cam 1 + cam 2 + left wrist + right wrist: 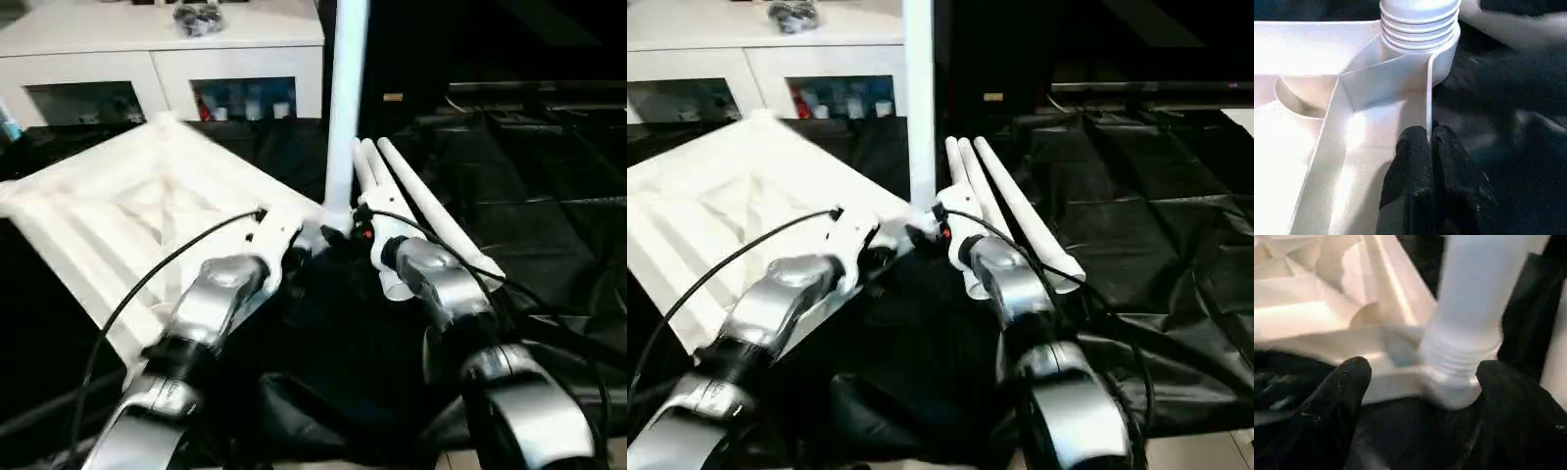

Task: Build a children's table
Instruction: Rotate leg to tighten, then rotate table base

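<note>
The upright leg (345,108) rises from the top's (127,211) corner socket — straight ahead between the right pincer's (1420,382) wide-spread fingers; the left pincer (1430,147) pinches the top's rim.

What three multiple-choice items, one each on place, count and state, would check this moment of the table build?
1. Where is the upright leg?
A. In a corner socket of the tabletop
B. Flat on the black cloth
C. On the cabinet

2. How many loose legs lie on the black cloth?
A. One
B. Three
C. Five

3. How does the left gripper stand?
A. Wide open over the cloth
B. Holding a loose leg
C. Shut on a thin wall of the tabletop

Key: 1 A, its threaded end sits in the rounded corner socket; 2 B, three white tubes lie side by side; 3 C, its black fingers pinch the wall between them.
</note>
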You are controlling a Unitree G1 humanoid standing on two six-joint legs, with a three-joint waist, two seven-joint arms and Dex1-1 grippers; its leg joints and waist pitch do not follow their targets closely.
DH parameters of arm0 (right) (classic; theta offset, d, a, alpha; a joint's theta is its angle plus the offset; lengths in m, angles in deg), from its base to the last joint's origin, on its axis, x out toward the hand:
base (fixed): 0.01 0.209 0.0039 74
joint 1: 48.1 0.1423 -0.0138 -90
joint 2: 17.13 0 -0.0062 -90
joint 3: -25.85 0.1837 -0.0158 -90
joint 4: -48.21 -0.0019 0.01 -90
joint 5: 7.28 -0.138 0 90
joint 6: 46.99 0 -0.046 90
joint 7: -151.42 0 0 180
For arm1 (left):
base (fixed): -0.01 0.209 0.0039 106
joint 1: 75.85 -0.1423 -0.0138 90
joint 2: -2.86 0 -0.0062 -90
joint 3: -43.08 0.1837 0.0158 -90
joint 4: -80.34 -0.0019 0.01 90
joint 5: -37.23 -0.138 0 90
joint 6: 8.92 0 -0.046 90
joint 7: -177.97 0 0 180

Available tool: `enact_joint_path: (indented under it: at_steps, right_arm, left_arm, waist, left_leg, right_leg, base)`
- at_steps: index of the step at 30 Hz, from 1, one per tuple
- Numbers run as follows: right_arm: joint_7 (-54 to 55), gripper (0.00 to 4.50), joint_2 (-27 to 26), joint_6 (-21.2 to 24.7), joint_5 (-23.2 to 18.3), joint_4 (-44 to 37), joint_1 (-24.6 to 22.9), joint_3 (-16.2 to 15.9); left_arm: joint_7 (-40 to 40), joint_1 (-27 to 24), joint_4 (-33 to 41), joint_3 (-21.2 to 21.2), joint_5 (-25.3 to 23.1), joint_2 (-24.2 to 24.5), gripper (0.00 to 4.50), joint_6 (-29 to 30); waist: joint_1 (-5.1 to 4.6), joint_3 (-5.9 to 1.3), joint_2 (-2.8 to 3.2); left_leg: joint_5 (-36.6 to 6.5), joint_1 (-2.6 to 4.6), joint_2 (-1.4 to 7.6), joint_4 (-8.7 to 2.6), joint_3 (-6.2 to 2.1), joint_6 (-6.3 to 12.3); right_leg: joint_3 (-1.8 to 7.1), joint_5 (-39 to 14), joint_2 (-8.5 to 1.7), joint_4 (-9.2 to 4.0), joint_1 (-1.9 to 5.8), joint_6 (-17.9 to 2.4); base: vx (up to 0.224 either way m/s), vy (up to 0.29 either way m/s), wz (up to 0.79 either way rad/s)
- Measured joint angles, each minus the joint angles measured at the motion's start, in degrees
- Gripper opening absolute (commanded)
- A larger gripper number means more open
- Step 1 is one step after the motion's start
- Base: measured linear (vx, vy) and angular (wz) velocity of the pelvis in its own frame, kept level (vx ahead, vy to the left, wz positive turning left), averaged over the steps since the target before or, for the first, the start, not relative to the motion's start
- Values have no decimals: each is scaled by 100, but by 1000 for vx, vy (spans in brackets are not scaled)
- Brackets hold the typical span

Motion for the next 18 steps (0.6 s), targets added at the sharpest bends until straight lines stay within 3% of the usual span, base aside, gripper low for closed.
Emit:
enact_joint_path:
  at_steps: [3,5,7,12,18]
  right_arm:
    - [133,387,-36,159,10,-158,-106,-31]
    - [232,389,-52,217,60,-220,-111,-38]
    - [320,389,-93,302,89,-379,-110,-61]
    - [340,389,-193,450,89,-449,-116,-137]
    - [338,389,-239,649,284,-551,-124,-506]
  left_arm:
    - [-97,96,-183,-103,36,-48,0,-155]
    - [-76,90,-178,-125,86,-33,45,-206]
    - [-72,-2,68,-225,216,22,56,-209]
    - [-84,-93,1053,-473,190,694,99,48]
    - [-182,-259,1788,-1024,129,1525,99,538]
  waist:
    - [-11,3,5]
    - [-7,4,6]
    - [-10,7,3]
    - [-4,7,5]
    - [6,10,3]
  left_leg:
    - [5,-10,0,0,1,18]
    - [6,-28,0,0,0,19]
    - [7,-43,4,3,-2,20]
    - [-1,-41,9,4,-4,4]
    - [-1,-44,8,9,-4,2]
  right_leg:
    - [0,0,0,-5,-8,0]
    - [-2,0,0,-4,-25,0]
    - [-5,0,1,2,-38,-1]
    - [-11,0,3,4,-37,-1]
    - [-10,0,2,5,-37,-1]
  base:
    - [0,0,0]
    - [0,0,0]
    - [0,0,0]
    - [0,0,0]
    - [0,0,0]
